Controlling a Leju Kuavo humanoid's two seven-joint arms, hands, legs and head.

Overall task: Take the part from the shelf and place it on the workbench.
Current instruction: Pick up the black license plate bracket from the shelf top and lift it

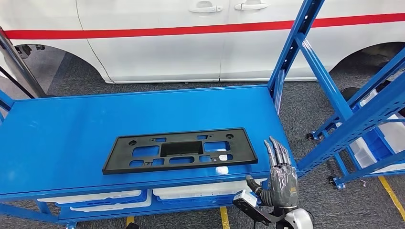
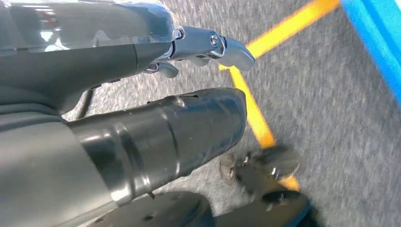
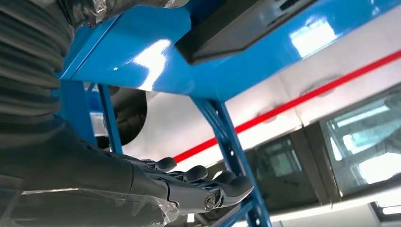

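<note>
The part (image 1: 179,150), a flat black plastic plate with several cut-outs, lies on the blue workbench (image 1: 71,129) near its front edge. My right hand (image 1: 282,176) is just off the bench's front right corner, beside the part and apart from it, fingers straight and holding nothing. In the right wrist view those fingers (image 3: 189,184) are stretched out, and a corner of the part (image 3: 236,28) rests on the blue top. My left hand (image 2: 142,94) hangs over grey floor with nothing in it, fingers extended.
A blue shelf frame (image 1: 363,119) with white bins stands at the right. A white van (image 1: 191,43) with a red stripe is parked behind the bench. White bins (image 1: 191,193) sit under the bench top. Yellow tape (image 1: 391,195) marks the grey floor.
</note>
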